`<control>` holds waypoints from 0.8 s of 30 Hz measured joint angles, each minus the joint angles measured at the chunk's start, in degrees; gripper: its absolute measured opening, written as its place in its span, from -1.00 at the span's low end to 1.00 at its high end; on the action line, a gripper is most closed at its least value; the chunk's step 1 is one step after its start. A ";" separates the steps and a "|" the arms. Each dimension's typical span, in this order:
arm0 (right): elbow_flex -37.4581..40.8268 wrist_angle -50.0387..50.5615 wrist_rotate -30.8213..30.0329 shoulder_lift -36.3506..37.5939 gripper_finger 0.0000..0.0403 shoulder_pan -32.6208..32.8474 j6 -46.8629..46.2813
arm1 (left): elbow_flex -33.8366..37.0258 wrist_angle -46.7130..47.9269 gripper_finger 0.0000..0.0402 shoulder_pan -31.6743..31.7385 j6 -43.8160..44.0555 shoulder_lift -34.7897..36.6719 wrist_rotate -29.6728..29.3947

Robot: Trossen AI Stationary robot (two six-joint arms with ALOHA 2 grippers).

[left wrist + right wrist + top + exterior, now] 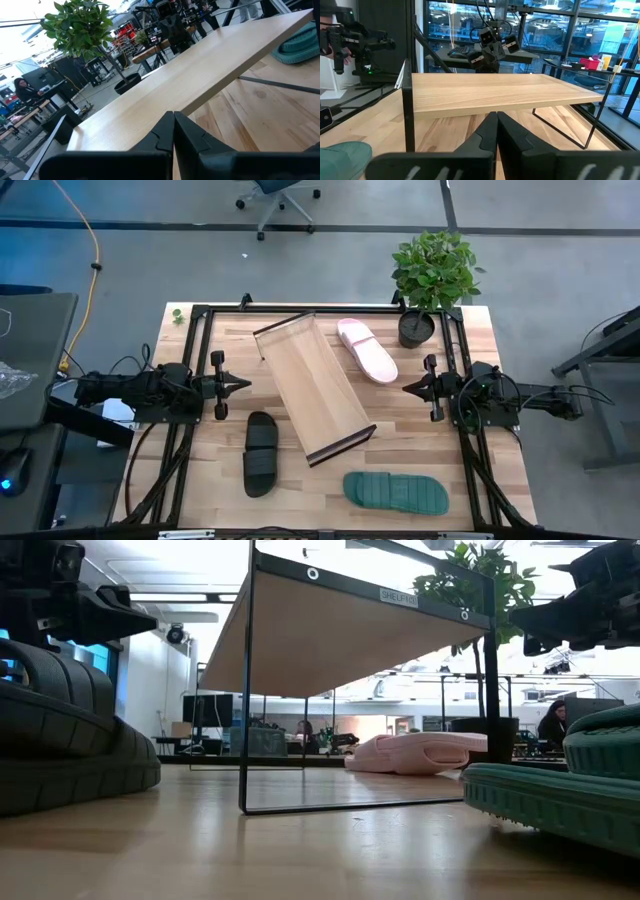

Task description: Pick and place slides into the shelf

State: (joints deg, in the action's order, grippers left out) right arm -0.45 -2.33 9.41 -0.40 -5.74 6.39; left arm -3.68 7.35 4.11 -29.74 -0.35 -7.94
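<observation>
Overhead view of the table at an early stage of the task. The shelf [313, 388], a long light-wood board on thin dark rails, lies diagonally across the centre of the frame, and its top carries nothing. All three slides rest on the tabletop [470, 480], apart from the shelf: the black slide [261, 453] lower left of centre, just beside the shelf's lower end; the pink slide [366, 350] upper right of centre, close to the shelf's long edge; the green slide [396, 492] at lower centre-right, below the shelf's lower end.

The left gripper [244, 385] sits at centre-left of the frame and the right gripper [407, 388] at centre-right. Each points inward toward the shelf, hangs above the table and holds nothing. Both wrist views show the two fingers pressed together, tips meeting, with the shelf board directly ahead.

A potted plant [432, 275] stands at the upper right corner of the table, clear of the working area.

Progress, judged from this layout: no slide has been placed, so all three picks and placements remain. Neither arm is over a slide, and both sets of fingers would have to spread before any grasp. The black slide lies nearest the left arm; the pink and green slides lie nearer the right.
</observation>
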 joint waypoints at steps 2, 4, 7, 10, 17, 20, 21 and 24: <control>0.00 0.00 -0.23 0.01 -1.00 0.00 0.01 | 0.00 -0.01 -1.00 0.00 -0.01 0.00 0.00; 0.00 0.00 -0.26 0.01 -1.00 -0.01 0.00 | 0.00 0.01 -1.00 0.01 0.00 -0.01 0.00; 0.00 -0.02 -0.24 0.00 -1.00 -0.02 0.00 | 0.00 -0.01 -1.00 0.01 0.00 -0.01 0.00; 0.00 0.00 -0.20 0.00 -1.00 -0.01 0.00 | 0.01 0.00 -1.00 0.00 0.05 0.00 0.00; 0.00 0.00 -0.15 0.00 -1.00 -0.02 0.00 | 0.01 0.00 -1.00 0.00 4.37 0.00 0.00; 0.00 -0.01 -0.13 0.00 -1.00 -0.02 0.01 | 0.00 0.00 -1.00 0.01 5.66 0.01 0.16; 0.00 -0.02 -0.13 0.00 -1.00 -0.01 0.00 | 0.00 -0.01 -1.00 0.00 6.60 0.00 0.40; 0.00 0.00 -0.11 0.00 -1.00 -0.02 0.01 | 0.01 0.01 -1.00 -0.01 9.76 0.00 0.93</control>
State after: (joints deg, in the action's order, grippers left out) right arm -0.45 -2.33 9.30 -0.40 -5.76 6.40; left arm -3.67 7.35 4.10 -19.98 -0.35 -7.02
